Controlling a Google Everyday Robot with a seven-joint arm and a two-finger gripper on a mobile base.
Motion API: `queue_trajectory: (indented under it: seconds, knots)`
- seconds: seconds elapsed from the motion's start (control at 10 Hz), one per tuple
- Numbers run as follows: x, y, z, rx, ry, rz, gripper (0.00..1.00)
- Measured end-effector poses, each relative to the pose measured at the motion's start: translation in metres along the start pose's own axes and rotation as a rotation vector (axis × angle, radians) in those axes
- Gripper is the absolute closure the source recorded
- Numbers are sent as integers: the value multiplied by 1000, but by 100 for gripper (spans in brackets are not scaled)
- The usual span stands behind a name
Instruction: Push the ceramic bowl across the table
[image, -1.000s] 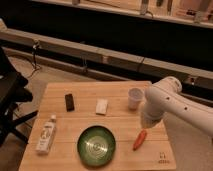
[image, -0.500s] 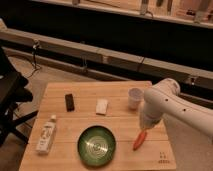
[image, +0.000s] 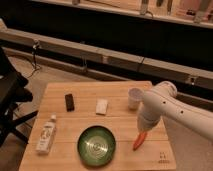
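The ceramic bowl (image: 96, 145) is wide, green and glossy with pale rings at its centre. It stands on the light wooden table (image: 117, 92) near the front edge, about in the middle. My white arm (image: 161, 107) reaches in from the right and bends down toward the table. My gripper (image: 142, 131) is at its lower end, shut, a little to the right of the bowl and apart from it. It is mostly hidden behind the arm. An orange carrot-like thing (image: 138, 142) lies just below the gripper.
A small white cup (image: 134, 97) stands behind the arm. A white block (image: 102, 106) and a black block (image: 69, 102) lie toward the table's back. A white bottle (image: 46, 134) lies at the left front. A dark chair (image: 12, 95) stands left of the table.
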Motion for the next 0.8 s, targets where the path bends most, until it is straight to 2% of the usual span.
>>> queue_trajectory:
  seconds: [0.8]
  knots:
    - [-13,6,19,-10,-19,-42,98]
